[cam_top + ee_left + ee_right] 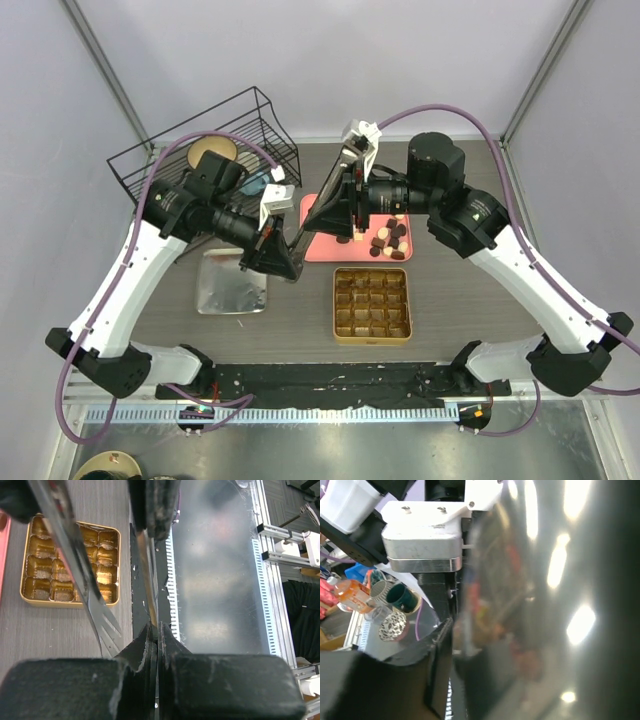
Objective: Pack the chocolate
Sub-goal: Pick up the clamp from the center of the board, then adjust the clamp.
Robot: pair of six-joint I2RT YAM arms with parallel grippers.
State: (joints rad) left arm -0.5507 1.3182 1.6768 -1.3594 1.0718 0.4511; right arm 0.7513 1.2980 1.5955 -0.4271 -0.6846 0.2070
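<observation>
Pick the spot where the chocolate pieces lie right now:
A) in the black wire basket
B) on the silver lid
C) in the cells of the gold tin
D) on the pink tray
D: in the top view the chocolate pieces sit clustered on the pink tray, while the gold tin shows only empty cells.

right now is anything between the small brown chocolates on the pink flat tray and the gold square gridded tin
Nothing visible does. Between the small brown chocolates on the pink flat tray and the gold square gridded tin lies only a bare strip of table. The tin has no lid on and its cells look empty.
</observation>
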